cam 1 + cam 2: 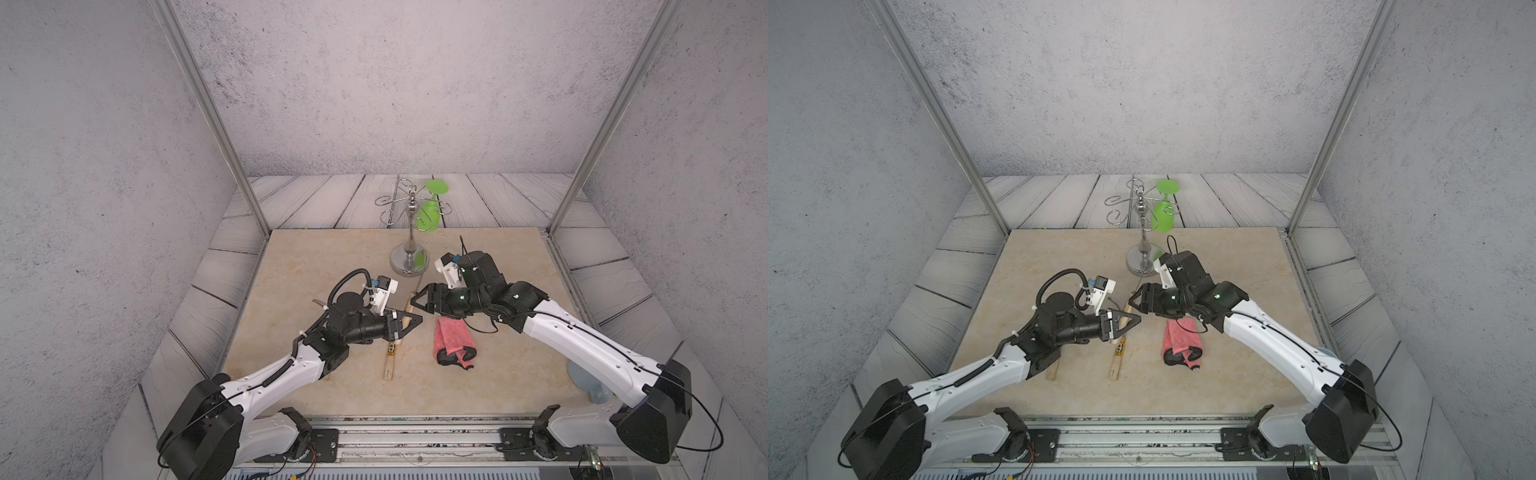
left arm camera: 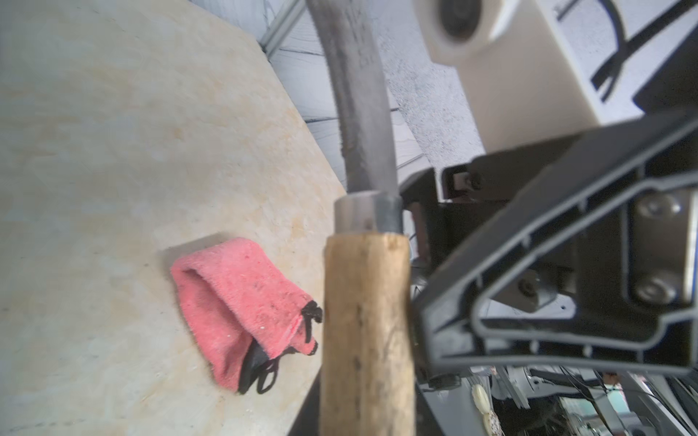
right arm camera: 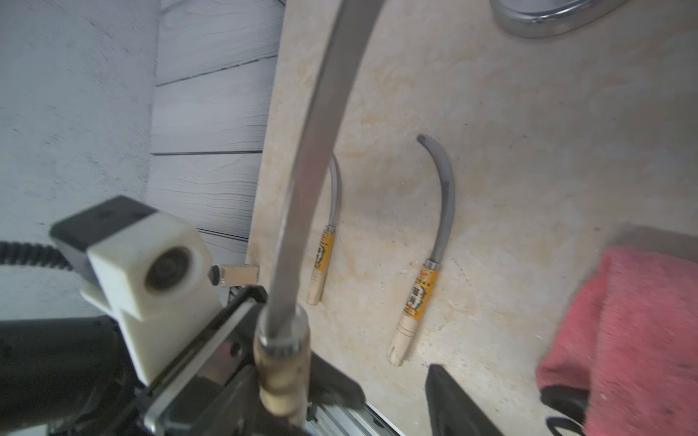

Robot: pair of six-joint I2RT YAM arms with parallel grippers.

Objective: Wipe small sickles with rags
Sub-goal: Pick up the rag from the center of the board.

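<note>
Top views: above the beige stone-look table (image 1: 332, 266), the left claw (image 1: 411, 322) clenches the pale wooden handle of a raised grey-bladed small sickle (image 2: 364, 321); the right claw (image 1: 417, 300) stands released beside it. The pink terry rag (image 1: 453, 338) lies near-right on the table, probably the next thing to grasp, for wiping.

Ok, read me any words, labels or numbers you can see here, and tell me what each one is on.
No text here is legible.
Yellow-and-black label band on the wooden-handled sickle lying nearer the pink terry rag: dark print, too blurred to read.
Matching label band on the other lying sickle: too small and blurred to read.
</note>
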